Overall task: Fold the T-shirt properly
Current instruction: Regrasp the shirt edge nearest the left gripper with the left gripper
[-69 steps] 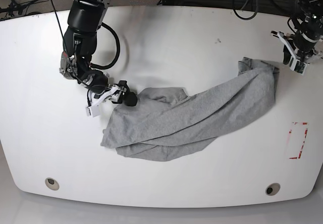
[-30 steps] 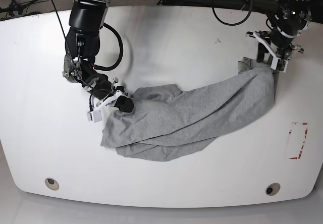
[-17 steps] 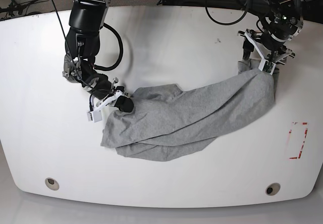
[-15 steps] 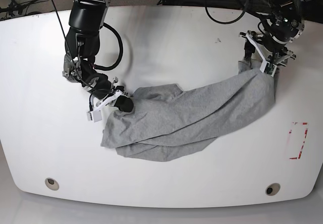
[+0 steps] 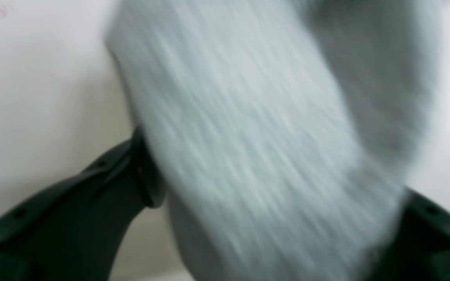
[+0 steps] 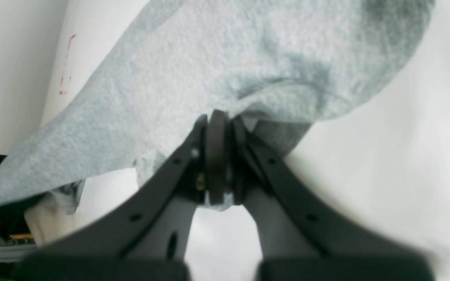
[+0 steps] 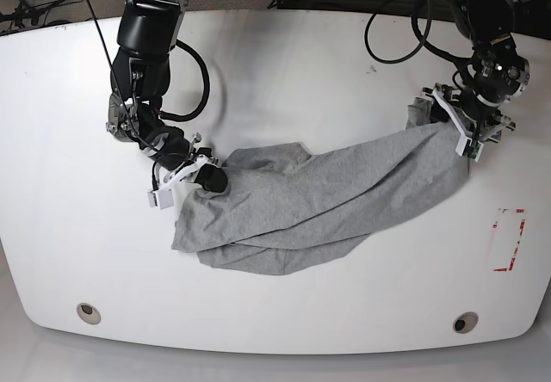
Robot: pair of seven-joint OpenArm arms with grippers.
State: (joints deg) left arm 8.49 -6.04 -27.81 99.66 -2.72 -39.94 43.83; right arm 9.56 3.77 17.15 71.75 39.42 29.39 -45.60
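The grey T-shirt [image 7: 327,197] lies crumpled in a long diagonal band across the white table [image 7: 284,81], plain side up with no lettering showing. My right gripper [image 7: 209,178] is shut on the shirt's left edge; the right wrist view shows its fingers [image 6: 217,164] pinched on a fold of grey cloth [image 6: 229,70]. My left gripper [image 7: 463,134] is low over the shirt's far right end. In the blurred left wrist view its fingers [image 5: 139,175] stand wide apart with grey cloth [image 5: 268,136] between them.
A red rectangular marking [image 7: 508,240] is on the table at the right, also visible in the right wrist view [image 6: 66,64]. Two round holes [image 7: 87,312] [image 7: 465,323] sit near the front edge. Cables [image 7: 405,3] hang behind the back edge.
My left arm has come down from the back right onto the shirt's right end. My right gripper closed on the shirt's left edge earlier and has stayed put since.
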